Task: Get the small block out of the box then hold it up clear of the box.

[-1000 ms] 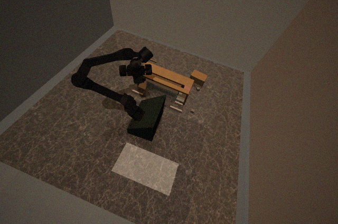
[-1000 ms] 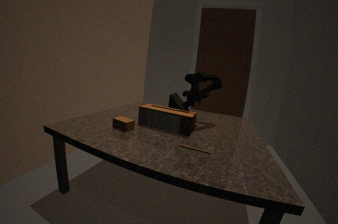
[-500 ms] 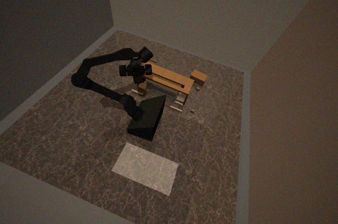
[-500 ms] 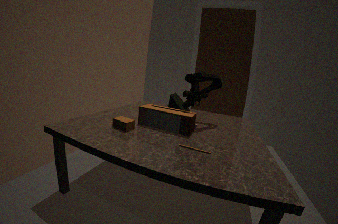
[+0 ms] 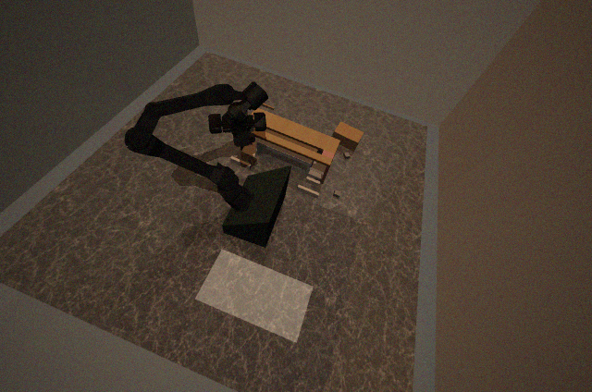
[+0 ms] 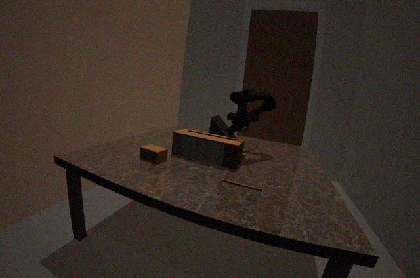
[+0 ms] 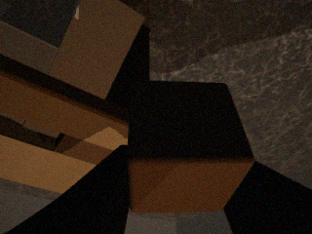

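The orange-brown box [image 5: 300, 131] [image 6: 207, 136] [image 7: 29, 163] stands upright, with a long slot in its top and a grey, see-through-looking side panel. My gripper [image 5: 247, 144] [image 6: 243, 126] [image 7: 173, 155] is shut on a wooden block [image 5: 248, 155] [image 6: 243, 129] [image 7: 182, 187], whose near face is orange and whose other visible face is nearly black in shadow. In the exterior view the block is raised above the table, behind the box. In the wrist view the box is close at the left of the block. Much of the box's inside is dark or hidden.
A larger wooden block [image 5: 348, 135] [image 6: 153, 153] lies by the box's far end. A thin stick [image 6: 241, 184] lies in front of the box. Pale strips [image 5: 308, 189] and small dark cubes, one here [image 5: 336, 193], lie nearby. The dark arm base [image 5: 260, 203] stands beside the box.
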`<state>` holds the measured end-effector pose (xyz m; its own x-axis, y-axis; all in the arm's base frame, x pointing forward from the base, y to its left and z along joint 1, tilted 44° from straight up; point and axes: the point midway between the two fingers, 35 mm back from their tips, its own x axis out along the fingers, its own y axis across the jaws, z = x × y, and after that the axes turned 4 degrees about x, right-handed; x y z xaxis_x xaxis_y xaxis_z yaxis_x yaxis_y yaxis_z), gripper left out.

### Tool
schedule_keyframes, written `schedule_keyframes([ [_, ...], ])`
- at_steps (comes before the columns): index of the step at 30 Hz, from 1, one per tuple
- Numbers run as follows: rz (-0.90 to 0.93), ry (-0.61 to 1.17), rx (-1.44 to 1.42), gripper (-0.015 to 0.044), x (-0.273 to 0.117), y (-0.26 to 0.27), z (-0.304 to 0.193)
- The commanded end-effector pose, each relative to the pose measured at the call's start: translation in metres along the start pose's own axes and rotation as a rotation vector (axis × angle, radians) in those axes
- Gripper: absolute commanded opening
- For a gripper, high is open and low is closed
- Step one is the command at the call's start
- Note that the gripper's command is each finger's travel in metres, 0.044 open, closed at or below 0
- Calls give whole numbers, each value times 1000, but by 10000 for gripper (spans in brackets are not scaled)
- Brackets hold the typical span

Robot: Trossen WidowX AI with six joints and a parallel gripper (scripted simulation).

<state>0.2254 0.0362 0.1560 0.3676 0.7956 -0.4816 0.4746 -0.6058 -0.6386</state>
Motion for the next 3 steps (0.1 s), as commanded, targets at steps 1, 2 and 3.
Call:
schedule_keyframes([
  [1, -5, 5, 6, 0, 0, -1, -1],
  [2, -5, 5, 6, 0, 0, -1, -1],
  [3, -5, 5, 6, 0, 0, -1, -1],
])
